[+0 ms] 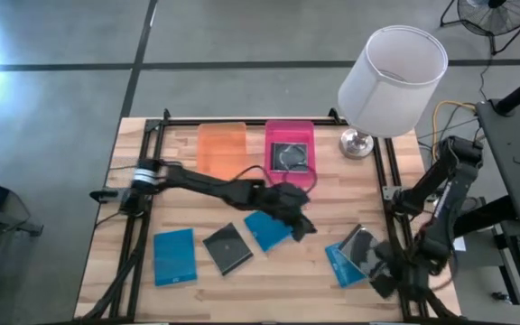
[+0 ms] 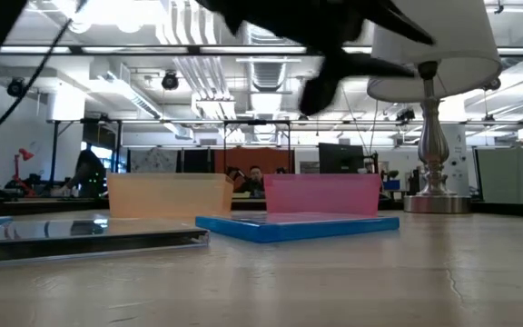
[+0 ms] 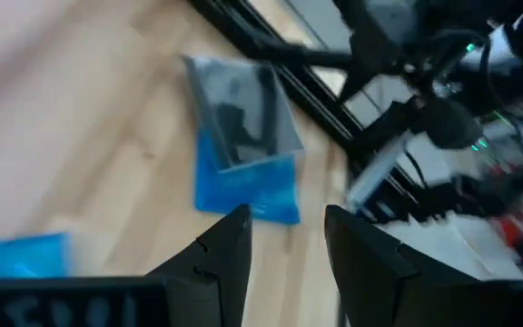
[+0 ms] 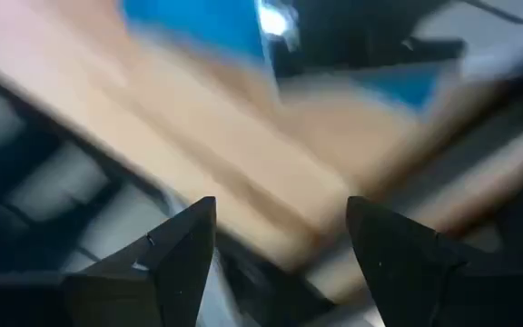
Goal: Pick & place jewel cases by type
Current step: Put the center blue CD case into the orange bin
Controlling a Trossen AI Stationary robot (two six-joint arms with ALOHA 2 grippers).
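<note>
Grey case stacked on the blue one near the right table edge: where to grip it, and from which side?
Judging by the high view, take the grey case from above, fingers across two opposite edges. It lies flat and thin, skewed over the blue case, so its overhanging edges are exposed. The left gripper is open, empty and nearby.

So the bench is a light wood top with a black frame running round its edges. At the back sit two translucent trays right next to each other, an orange tray and a pink tray. Near the back right corner there's a table lamp with a big white shade on a shiny metal base. Behind the bench it's an open workshop space with monitors, ceiling ducts and lights, plus a person sitting way back.
</note>
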